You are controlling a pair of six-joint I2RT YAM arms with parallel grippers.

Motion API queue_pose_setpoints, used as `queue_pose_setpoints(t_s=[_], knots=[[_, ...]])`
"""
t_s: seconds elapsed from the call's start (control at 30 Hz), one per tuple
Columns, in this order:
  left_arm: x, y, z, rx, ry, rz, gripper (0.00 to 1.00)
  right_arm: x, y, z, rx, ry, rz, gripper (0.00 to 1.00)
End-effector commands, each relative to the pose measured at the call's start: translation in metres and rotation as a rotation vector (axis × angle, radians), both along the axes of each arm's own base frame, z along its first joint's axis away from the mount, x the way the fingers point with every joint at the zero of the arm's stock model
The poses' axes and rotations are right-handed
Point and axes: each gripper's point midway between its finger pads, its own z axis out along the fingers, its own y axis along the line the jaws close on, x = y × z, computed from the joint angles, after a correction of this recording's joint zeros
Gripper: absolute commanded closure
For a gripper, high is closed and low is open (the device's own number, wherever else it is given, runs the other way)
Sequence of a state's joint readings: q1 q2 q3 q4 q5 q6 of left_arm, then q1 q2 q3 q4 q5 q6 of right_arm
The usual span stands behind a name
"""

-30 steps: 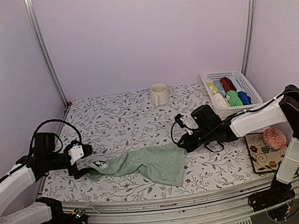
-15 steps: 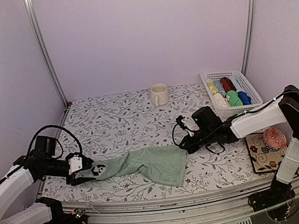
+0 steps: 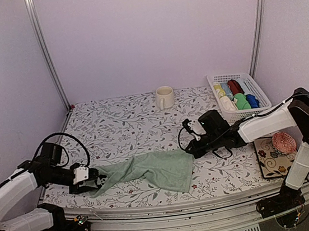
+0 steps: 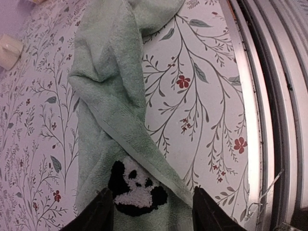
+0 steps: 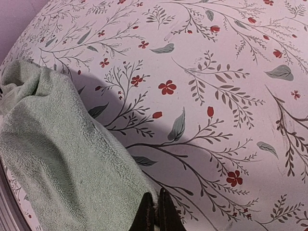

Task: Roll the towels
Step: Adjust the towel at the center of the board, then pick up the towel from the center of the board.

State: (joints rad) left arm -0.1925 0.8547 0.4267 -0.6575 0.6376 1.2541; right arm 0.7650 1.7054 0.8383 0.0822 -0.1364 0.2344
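A pale sage green towel (image 3: 150, 171) lies crumpled and stretched across the front of the flowered table. Its left end carries a black and white panda patch (image 4: 137, 187). My left gripper (image 3: 95, 182) is low at that end. In the left wrist view the left gripper (image 4: 153, 211) has its jaws apart, one on each side of the patch, with the towel (image 4: 110, 96) between them. My right gripper (image 3: 189, 148) is at the towel's right corner. In the right wrist view the right gripper (image 5: 155, 211) is shut on the edge of the towel (image 5: 57, 159).
A cream mug (image 3: 164, 97) stands at the back middle. A white basket (image 3: 249, 75) with several rolled cloths sits at the back right. A patterned mat (image 3: 270, 163) with a pink object (image 3: 284, 142) lies by the right arm's base. The table's metal front rail (image 4: 269, 96) runs close to the left gripper.
My left gripper has dropped toward the table's front edge and its jaws have narrowed around the towel's panda end. The right gripper has stayed put.
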Motion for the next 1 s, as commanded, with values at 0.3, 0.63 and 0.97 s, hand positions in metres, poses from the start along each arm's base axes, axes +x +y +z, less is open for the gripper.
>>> queue_pose_setpoints(t_s=[0.3,0.63,0.97], knots=[[-0.014,0.017,-0.034,0.145,0.046,0.064,0.35,0.011,-0.007,0.011,-0.017,-0.052,-0.041,0.98],[-0.013,0.019,-0.036,0.177,0.049,0.062,0.33,0.017,-0.014,0.019,-0.025,-0.099,-0.061,0.98],[-0.005,0.011,-0.039,0.167,0.112,0.065,0.34,0.023,-0.021,0.025,-0.043,-0.136,-0.088,0.98]])
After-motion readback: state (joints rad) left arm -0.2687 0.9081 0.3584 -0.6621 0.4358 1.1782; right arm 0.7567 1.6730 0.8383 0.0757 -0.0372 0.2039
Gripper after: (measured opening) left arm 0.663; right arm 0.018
